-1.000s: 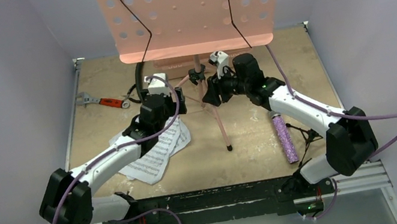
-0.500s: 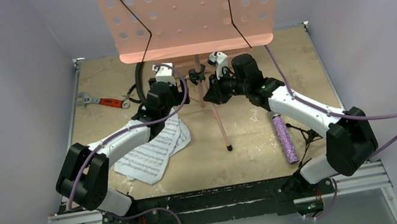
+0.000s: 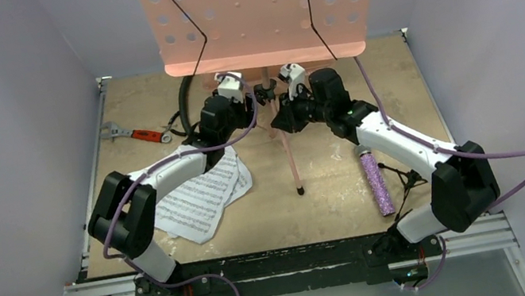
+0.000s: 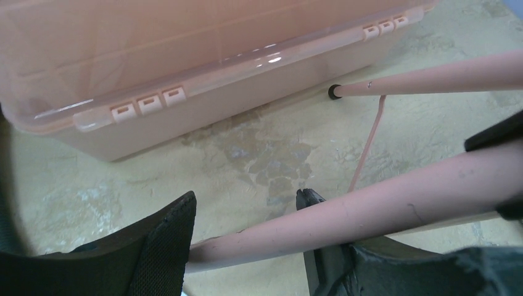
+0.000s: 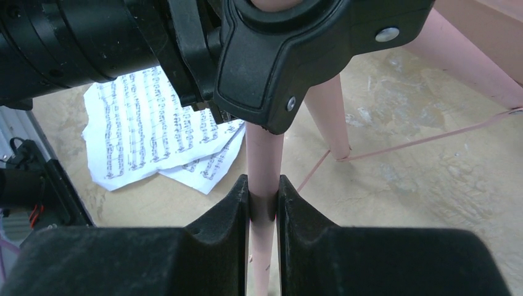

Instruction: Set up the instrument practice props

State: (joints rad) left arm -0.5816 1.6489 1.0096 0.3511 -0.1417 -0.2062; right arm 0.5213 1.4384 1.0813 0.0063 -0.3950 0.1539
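The pink perforated music stand rises at the back, its tripod legs spread on the table. My right gripper is shut on one pink leg just below the black hub; it shows from above too. My left gripper is open, with another pink leg lying across between its fingers, unclamped; from above it sits left of the hub. White sheet-music pages lie front left. The purple microphone lies right, beside the small black mic stand.
A pink translucent box stands close behind the tripod, beyond the left gripper. A red-handled wrench lies at the far left. Grey walls close in both sides of the table.
The left arm has reached forward and right to the stand's hub, its jaws narrowing. The right gripper has closed on the leg. The stand's desk has shifted slightly.
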